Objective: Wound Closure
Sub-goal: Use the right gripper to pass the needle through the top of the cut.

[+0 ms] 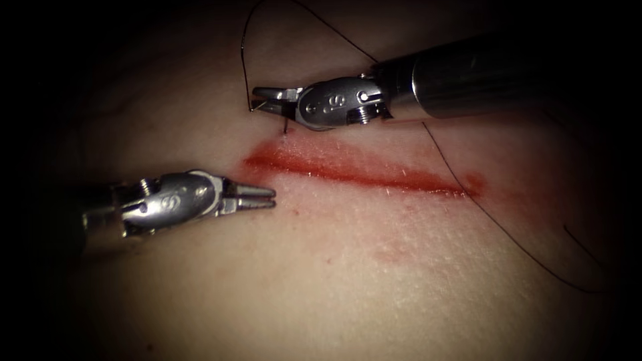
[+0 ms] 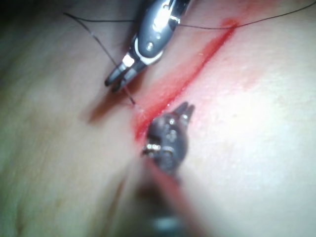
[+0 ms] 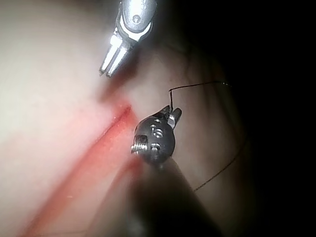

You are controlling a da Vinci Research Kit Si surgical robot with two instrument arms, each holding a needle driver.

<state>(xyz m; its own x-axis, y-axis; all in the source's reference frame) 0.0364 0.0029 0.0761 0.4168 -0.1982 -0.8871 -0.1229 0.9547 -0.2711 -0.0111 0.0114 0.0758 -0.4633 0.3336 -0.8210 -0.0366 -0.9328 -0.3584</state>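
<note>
Right pincer sits above the cut's left end, parted around the needle, near its tail where the thread joins. Needle runs down under the pincer; tip meets the tissue just above the cut, depth unclear. Thread loops up from the pincer; another run crosses the cut's right end. Left pincer lies just below the cut's left end, slightly parted, holding nothing. Red fluid along the cut.
</note>
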